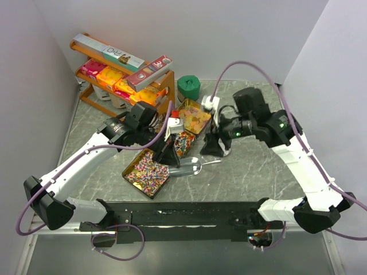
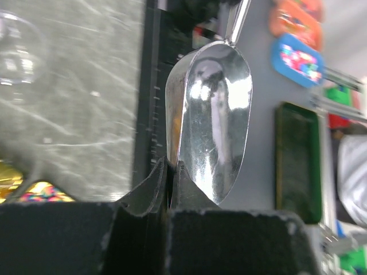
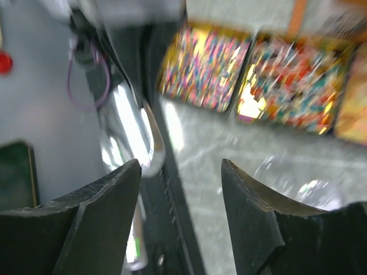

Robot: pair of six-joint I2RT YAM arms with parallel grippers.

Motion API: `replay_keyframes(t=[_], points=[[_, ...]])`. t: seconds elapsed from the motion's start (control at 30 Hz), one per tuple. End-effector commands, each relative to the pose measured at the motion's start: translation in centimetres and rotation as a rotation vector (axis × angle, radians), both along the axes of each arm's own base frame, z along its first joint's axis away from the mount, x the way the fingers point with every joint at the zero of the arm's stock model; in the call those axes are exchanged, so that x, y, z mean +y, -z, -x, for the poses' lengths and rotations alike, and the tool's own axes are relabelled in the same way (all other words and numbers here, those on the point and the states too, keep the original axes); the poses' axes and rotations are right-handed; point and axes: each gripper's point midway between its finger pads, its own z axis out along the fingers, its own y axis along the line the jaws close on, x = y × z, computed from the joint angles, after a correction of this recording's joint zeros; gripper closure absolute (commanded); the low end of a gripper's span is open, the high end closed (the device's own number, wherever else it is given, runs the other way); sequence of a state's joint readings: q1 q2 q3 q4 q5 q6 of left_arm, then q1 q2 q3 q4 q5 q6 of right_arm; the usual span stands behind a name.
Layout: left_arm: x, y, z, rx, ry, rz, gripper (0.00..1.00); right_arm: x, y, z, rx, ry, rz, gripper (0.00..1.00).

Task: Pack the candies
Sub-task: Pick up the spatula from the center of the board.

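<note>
Jaws of left pincer [image 1: 167,156] clamped on rim of metal scoop [image 1: 189,168], bowl at its 4 o'clock, handle out toward 3. Right pincer [image 3: 180,169] agape, gripping nothing, clear vessel [image 3: 298,192] just beside. Candies [image 1: 147,172] in three gilt tins [image 1: 138,184] on counter [image 1: 258,172], row running 7 to 1 o'clock past left pincer. Farther back, green jar [image 1: 188,87] at 12, rack of boxes [image 1: 123,71] at 11.
</note>
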State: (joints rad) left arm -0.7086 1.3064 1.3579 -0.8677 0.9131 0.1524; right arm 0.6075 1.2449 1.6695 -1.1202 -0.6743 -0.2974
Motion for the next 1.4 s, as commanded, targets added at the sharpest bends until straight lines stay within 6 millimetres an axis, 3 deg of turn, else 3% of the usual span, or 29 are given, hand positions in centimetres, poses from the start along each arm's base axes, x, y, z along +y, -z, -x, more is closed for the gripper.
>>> replay_keyframes(t=[0.0,0.23,0.43,0.53,0.67,1.2,1.3,1.37], points=[[0.6,-0.5,2.8,0.103,0.123,0.054,0.99,-1.2,1.5,2.4,-0.016,-0.033,0.078,0.32],[0.9,1.3,2.5,0.113,0.079,0.003,0.99,-1.2,2.8,4.6,0.02,-0.087,0.093,0.27],[0.7,1.0,2.4,0.118,0.094,0.005,0.99,-1.0,4.5,6.2,0.082,-0.139,0.129,0.25],[0.7,0.9,2.4,0.118,0.094,0.005,0.99,-0.7,5.3,6.1,0.088,-0.144,0.146,0.26],[0.7,0.8,2.5,0.118,0.101,0.013,0.99,0.0,5.2,6.1,0.099,-0.157,0.126,0.39],[0.3,-0.1,2.2,0.115,0.105,0.055,0.99,1.1,6.7,6.6,0.138,-0.178,0.142,0.39],[0.4,-0.1,2.0,0.108,0.102,0.057,0.99,1.0,6.8,6.4,0.134,-0.16,0.148,0.56],[0.5,0.1,2.0,0.111,0.1,0.055,0.99,1.1,6.5,6.1,0.117,-0.147,0.143,0.76]])
